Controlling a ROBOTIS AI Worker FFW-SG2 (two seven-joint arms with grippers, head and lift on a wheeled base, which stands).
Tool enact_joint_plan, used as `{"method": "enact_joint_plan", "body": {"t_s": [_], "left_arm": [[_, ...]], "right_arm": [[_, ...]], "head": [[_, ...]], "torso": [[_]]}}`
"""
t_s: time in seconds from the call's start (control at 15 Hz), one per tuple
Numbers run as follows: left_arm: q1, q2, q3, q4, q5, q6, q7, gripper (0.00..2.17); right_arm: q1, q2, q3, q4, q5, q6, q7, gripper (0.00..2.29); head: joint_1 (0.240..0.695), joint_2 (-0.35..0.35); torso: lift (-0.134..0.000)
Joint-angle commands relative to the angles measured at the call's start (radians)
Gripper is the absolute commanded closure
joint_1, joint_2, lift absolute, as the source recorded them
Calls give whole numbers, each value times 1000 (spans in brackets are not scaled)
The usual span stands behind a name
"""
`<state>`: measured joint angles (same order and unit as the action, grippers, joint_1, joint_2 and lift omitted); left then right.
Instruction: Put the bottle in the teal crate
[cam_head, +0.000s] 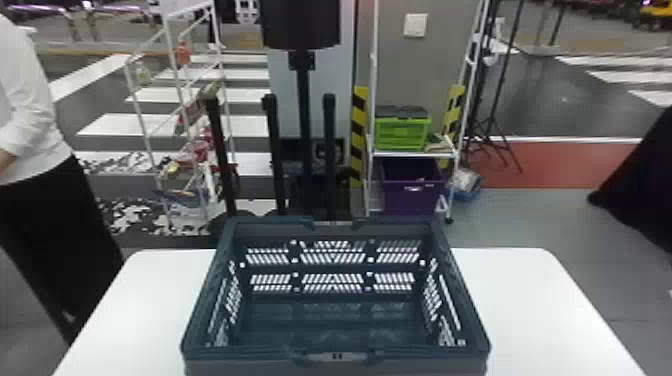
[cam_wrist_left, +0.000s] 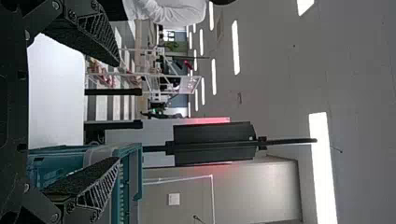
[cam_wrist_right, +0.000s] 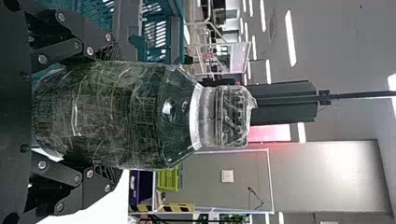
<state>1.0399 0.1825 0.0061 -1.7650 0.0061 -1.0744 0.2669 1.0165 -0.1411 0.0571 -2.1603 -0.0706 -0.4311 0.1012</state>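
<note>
Bottle (cam_wrist_right: 116, 114) upright, clasped between right fingers (cam_wrist_right: 111, 49), cap (cam_wrist_right: 229, 116) beyond.

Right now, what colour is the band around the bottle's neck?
White; the band shows best in the right wrist view.

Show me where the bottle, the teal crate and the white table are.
Bottle (cam_wrist_right: 116, 114): right wrist view, wrapped body.
Teal crate (cam_head: 245, 354): head view, near rim.
White table (cam_head: 530, 310): head view, bare top right of crate.

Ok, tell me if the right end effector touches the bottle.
Touching: the right wrist view shows the right end effector clamping the bottle from both sides.
</note>
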Motion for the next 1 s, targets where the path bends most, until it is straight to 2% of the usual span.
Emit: {"method": "enact_joint_plan", "body": {"t_s": [0.0, 0.33, 0.6, 0.93], "left_arm": [[0, 0, 0, 1, 0, 0, 0, 181], [2, 0, 0, 9, 2, -3, 0, 184], [0, -1, 2, 15, 6, -6, 0, 184], [-1, -1, 2, 19, 11, -6, 0, 184]], "right_arm": [[-10, 0, -10, -52, 0, 50, 0, 2017], [-101, 0, -10, -193, 2, 345, 0, 2017], [-256, 2, 18, -289, 15, 725, -1, 2017], [-478, -2, 98, -326, 34, 1142, -18, 2017]], "head": [[499, 0], [499, 0], [499, 0], [499, 0]], "torso": [[0], [0], [0], [0]]}}
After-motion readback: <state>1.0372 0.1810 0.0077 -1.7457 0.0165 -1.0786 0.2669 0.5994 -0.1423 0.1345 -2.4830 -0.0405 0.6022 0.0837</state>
